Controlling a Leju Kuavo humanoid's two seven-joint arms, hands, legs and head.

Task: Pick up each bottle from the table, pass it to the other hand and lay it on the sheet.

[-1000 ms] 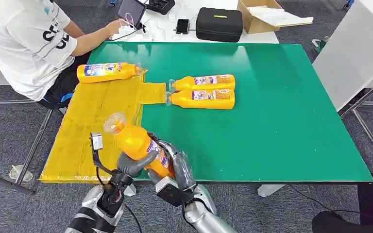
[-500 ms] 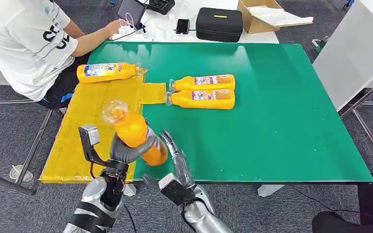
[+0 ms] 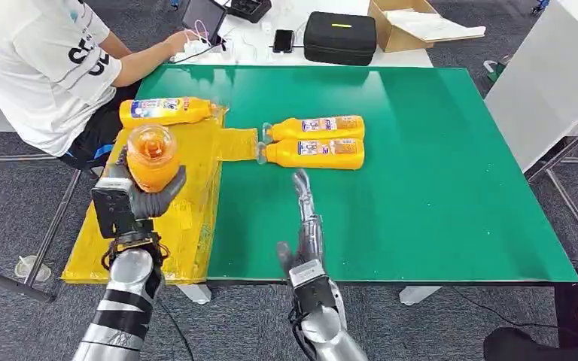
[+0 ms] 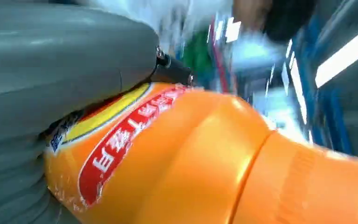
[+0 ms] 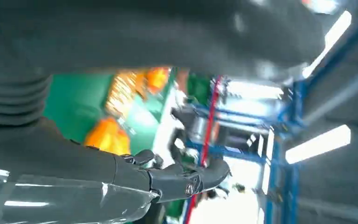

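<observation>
Left hand (image 3: 139, 197) is wrapped around an orange plastic bottle (image 3: 150, 156), held above the yellow sheet (image 3: 113, 233). Right hand (image 3: 306, 226) is held empty, fingers straight, over the green table (image 3: 436, 188).

1. Orange bottles: four. One in the left hand (image 3: 139, 197), the held bottle (image 3: 150, 156); one far bottle (image 3: 167, 111) lying on the sheet's far end; and a pair side by side on the green table (image 3: 436, 188), the rear bottle (image 3: 314, 128) and the front bottle (image 3: 312, 153).
2. Yellow sheets: one, the sheet (image 3: 143, 218).
3. Robot hands: two, with the right hand (image 3: 306, 226) empty, fingers straight.
4. Black cases: one, the case (image 3: 339, 37).
5. Cardboard boxes: one, the box (image 3: 414, 22).
6. Phones: one, the phone (image 3: 283, 40).
</observation>
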